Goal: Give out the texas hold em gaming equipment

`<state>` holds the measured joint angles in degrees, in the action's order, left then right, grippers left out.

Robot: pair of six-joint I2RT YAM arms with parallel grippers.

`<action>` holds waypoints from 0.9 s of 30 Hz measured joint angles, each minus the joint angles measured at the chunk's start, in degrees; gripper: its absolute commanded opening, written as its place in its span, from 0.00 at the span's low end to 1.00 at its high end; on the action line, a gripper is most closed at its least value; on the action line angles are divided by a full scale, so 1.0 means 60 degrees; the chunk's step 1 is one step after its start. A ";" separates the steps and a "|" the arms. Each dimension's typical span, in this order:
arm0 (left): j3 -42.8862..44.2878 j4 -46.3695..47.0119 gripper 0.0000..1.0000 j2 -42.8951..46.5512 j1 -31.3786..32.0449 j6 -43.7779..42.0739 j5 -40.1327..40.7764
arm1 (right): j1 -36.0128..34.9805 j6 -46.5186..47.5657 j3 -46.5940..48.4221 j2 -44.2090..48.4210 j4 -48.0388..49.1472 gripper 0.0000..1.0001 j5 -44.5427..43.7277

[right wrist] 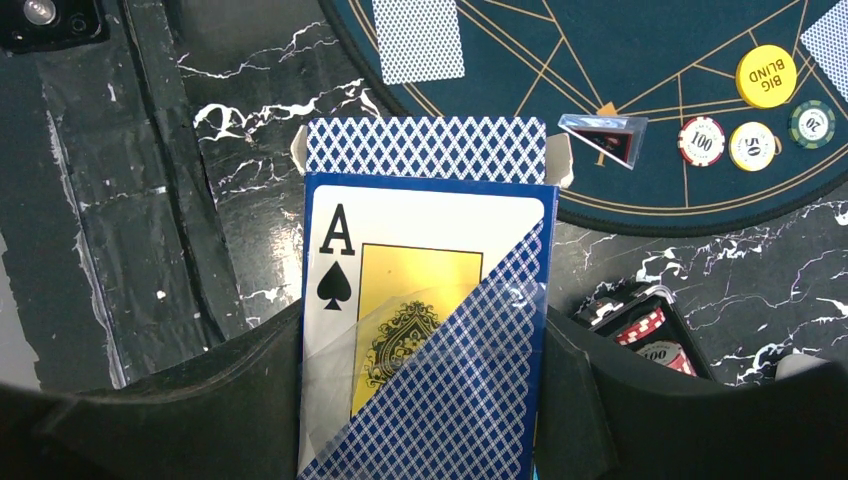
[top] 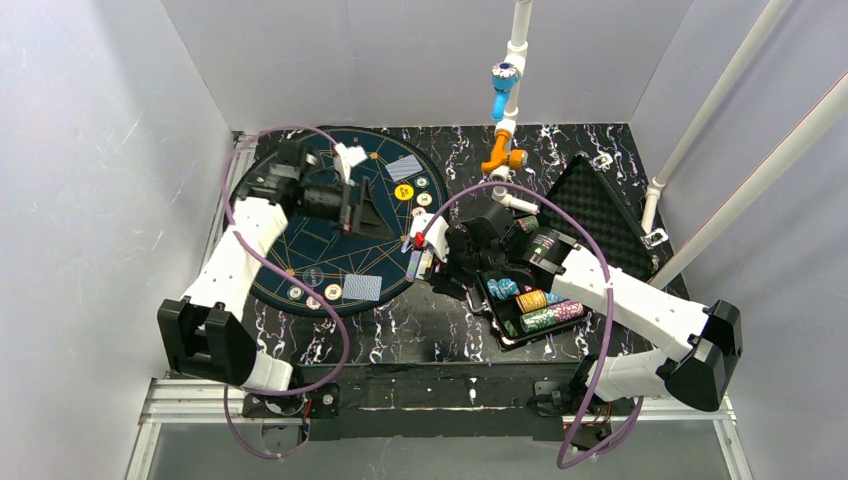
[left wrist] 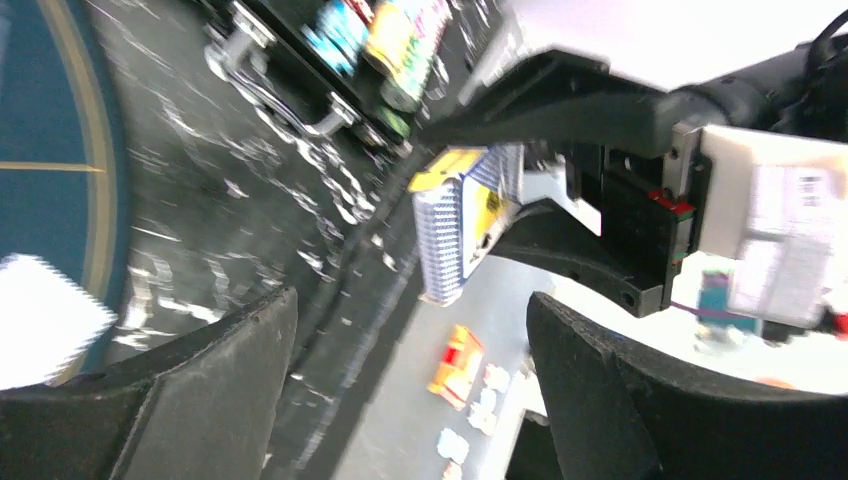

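Right wrist view shows the right gripper (right wrist: 425,380) closed on a blue-patterned card box (right wrist: 425,260) with an ace of spades on its face, filling the centre of the frame above the black marbled table (right wrist: 230,200). Along the top edge, on the dark blue round mat (right wrist: 500,120), lie a face-down card (right wrist: 417,38) and, at upper right, a yellow BIG BLIND disc (right wrist: 766,76) beside three chips (right wrist: 752,146). Left wrist view shows the left gripper (left wrist: 410,305) wide open and holding nothing, with the same box mid-frame beyond its fingers.
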<state>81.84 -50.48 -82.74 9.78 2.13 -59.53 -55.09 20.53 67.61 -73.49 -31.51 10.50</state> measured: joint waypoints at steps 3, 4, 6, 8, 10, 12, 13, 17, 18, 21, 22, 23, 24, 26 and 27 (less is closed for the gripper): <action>-0.1239 0.1064 0.83 0.0200 0.1053 0.1351 -0.0098 | 0.0000 -0.0004 0.0004 0.0000 0.0102 0.01 0.0004; -0.1446 0.1224 0.83 0.0200 0.1366 0.1596 -0.0106 | 0.0000 -0.0015 0.0015 0.0000 0.0109 0.01 0.0004; -0.1745 0.1559 0.81 0.0208 0.1938 0.2036 -0.0109 | 0.0000 -0.0051 0.0018 0.0000 0.0186 0.01 0.0025; -0.1836 0.1800 0.77 0.0237 0.2160 0.2317 -0.0087 | 0.0000 -0.0095 0.0018 0.0000 0.0277 0.01 0.0036; -0.1836 0.2000 0.72 0.0244 0.2229 0.2488 -0.0004 | 0.0000 -0.0142 0.0036 0.0000 0.0299 0.01 0.0084; -0.1836 0.2102 0.65 0.0244 0.2248 0.2575 0.0102 | 0.0000 -0.0149 0.0069 0.0000 0.0299 0.01 0.0106; -0.1832 0.2102 0.60 0.0244 0.2248 0.2586 0.0153 | 0.0000 -0.0153 0.0091 0.0000 0.0310 0.01 0.0127; -0.1836 0.1967 0.49 0.0244 0.2149 0.2532 0.0357 | 0.0000 -0.0157 0.0215 0.0004 0.0346 0.01 0.0211; -0.1847 0.1942 0.47 0.0244 0.2113 0.2550 0.0357 | 0.0000 -0.0157 0.0219 0.0007 0.0353 0.01 0.0219; -0.1949 0.1789 0.44 0.0240 0.1829 0.2499 0.0226 | 0.0000 -0.0186 0.0222 0.0007 0.0342 0.01 0.0251; -0.1960 0.1679 0.43 0.0244 0.1705 0.2466 0.0193 | 0.0000 -0.0189 0.0222 0.0007 0.0277 0.01 0.0251; -0.1960 0.1596 0.42 0.0244 0.1566 0.2419 0.0157 | 0.0000 -0.0193 0.0222 0.0007 0.0237 0.01 0.0255; -0.1960 0.1530 0.41 0.0244 0.1424 0.2386 0.0109 | 0.0007 -0.0204 0.0222 0.0007 0.0233 0.01 0.0255; -0.1960 0.1424 0.42 0.0251 0.1169 0.2284 0.0055 | 0.0040 -0.0208 0.0222 0.0007 0.0219 0.01 0.0255; -0.1960 0.1377 0.44 0.0266 0.1075 0.2208 0.0051 | 0.0047 -0.0208 0.0226 0.0007 0.0222 0.01 0.0255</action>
<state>70.08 -42.22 -81.14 16.23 15.38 -59.22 -54.81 19.29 68.97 -73.45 -30.17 12.03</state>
